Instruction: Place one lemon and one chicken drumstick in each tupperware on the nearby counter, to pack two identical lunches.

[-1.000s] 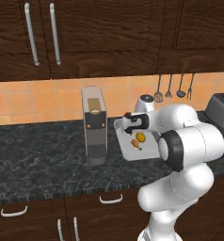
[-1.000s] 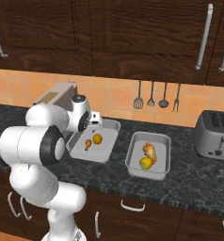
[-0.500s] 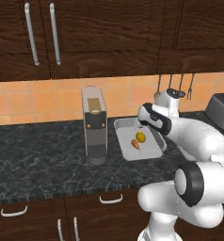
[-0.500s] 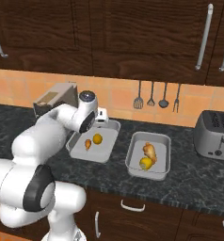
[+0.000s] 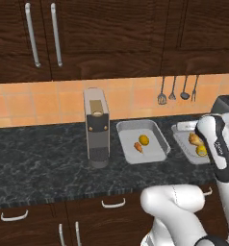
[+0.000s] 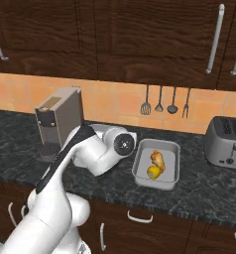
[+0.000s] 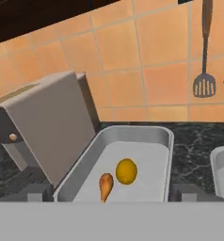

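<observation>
On the black counter stand two pale-grey tupperwares. The left tupperware holds one lemon and, beside it, one small chicken drumstick. A larger drumstick and a second lemon lie in the right tupperware. My gripper is open and holds nothing. It hovers back from the left tupperware's near end, its fingertips far apart. In the right base view my arm hides the left tupperware.
A tall grey coffee machine stands right beside the left tupperware. Utensils hang on the tiled wall behind. A toaster sits at the right end of the counter. Dark drawers with silver handles run below.
The jaws have opened wide. The hand has lifted off the left tupperware and has drawn back. Both foods lie still in that tupperware.
</observation>
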Controlling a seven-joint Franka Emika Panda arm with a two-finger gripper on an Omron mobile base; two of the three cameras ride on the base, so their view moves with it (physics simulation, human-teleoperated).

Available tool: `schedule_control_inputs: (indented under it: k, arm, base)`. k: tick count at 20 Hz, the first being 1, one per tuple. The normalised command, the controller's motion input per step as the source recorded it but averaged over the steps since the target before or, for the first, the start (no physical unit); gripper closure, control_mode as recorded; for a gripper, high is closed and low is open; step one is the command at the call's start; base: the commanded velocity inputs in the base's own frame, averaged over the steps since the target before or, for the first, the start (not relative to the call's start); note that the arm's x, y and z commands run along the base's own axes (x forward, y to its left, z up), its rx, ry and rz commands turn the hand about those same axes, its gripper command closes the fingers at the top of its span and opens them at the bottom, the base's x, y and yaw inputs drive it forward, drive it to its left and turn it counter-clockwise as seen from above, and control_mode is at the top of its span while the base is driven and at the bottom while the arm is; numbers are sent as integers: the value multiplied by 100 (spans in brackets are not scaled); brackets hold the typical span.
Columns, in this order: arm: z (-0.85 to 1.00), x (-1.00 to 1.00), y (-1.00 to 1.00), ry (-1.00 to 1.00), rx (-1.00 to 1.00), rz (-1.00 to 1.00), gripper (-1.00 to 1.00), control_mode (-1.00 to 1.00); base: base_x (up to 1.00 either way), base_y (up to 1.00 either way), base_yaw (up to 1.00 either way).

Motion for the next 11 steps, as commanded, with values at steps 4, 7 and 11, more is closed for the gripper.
schedule_control_inputs:
  k: [4,7,11]
  arm:
    - [41,-38,-25,-22,5,0,-100,-100]
    - [0,0,0,-1,0,0,-100,-100]
    - [0,-93,23,-68,-13,0,-100,-100]
  base:
    - [0,0,0]
    - [0,0,0]
    - [0,0,0]
